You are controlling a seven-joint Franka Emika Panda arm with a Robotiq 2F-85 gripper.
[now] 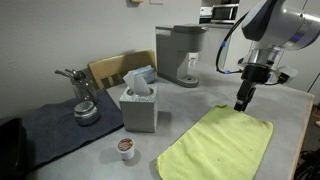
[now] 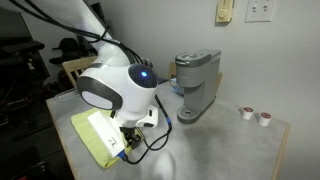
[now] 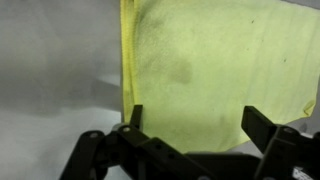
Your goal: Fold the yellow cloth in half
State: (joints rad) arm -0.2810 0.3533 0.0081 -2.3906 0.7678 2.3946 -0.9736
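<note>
The claw [image 1: 242, 103] hangs open, fingers spread wide, over one edge of the yellow cloth [image 1: 220, 145].

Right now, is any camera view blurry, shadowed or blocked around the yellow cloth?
Wrist view: soft focus, a shadow blotch on the lime-yellow cloth, open black gripper silhouetted. In an exterior view, even light, cloth clear. In an exterior view, the white robot arm hides most of it.

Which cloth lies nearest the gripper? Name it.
The yellow cloth, bright lime, just below the gripper; the dark grey mat lies beyond the tissue box.
</note>
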